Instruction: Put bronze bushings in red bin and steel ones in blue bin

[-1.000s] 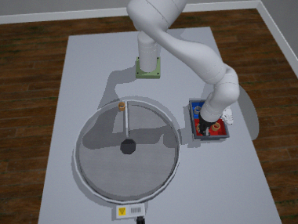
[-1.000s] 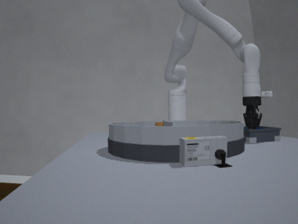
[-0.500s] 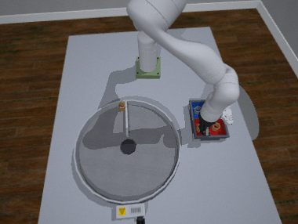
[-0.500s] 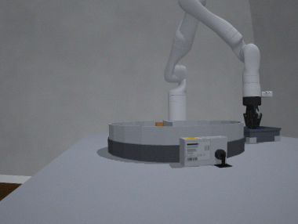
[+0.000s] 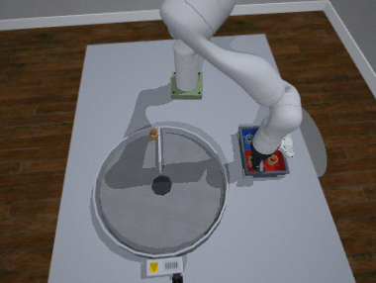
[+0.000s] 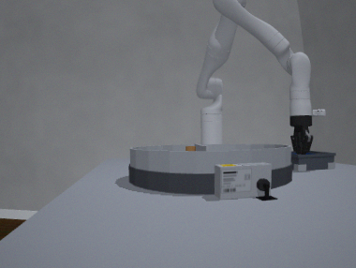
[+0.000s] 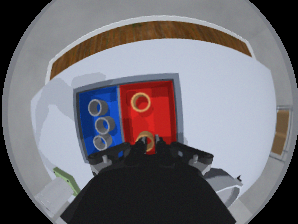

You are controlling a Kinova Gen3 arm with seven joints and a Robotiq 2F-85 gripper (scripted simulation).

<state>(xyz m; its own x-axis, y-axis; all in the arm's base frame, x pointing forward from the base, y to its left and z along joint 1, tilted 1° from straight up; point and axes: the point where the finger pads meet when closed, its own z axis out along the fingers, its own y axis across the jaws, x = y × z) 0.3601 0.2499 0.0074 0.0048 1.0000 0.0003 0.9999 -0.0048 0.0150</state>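
The gripper (image 5: pixel 258 165) (image 6: pixel 302 150) (image 7: pixel 150 139) points down over the red bin (image 5: pixel 282 167) (image 7: pixel 162 107), its fingers parted by only a narrow gap and holding nothing. Right by the fingertips, partly hidden by them, is a bronze ring (image 7: pixel 146 133) in the red bin; whether a finger touches it, I cannot tell. A second bronze ring (image 5: pixel 272 163) (image 7: pixel 132 102) is in the same bin, a little apart from the fingers.

Just beside the gripper, past the divider between the bins, the blue bin (image 5: pixel 244 146) (image 7: pixel 111 97) holds three steel rings (image 5: pixel 245 140) (image 7: pixel 97 126) in a rough row. A grey tray (image 5: pixel 242 158) (image 6: pixel 316 162) (image 7: pixel 181 110) frames both bins.

Well apart from the gripper, on its left in the top view, stands the big round turntable (image 5: pixel 134 218) (image 6: pixel 211 161) (image 7: pixel 227 197). On its side toward the arm's base, a loose bronze ring (image 5: pixel 153 137) (image 6: pixel 190 148) sits near the rim, beside the outer end of a straight bar (image 5: pixel 159 148) (image 6: pixel 200 147). Farther off are the green base plate (image 5: pixel 177 96) (image 7: pixel 70 181) and, beyond the turntable's opposite rim, a pale box (image 5: pixel 164 267) (image 6: pixel 241 182) with a yellow label.
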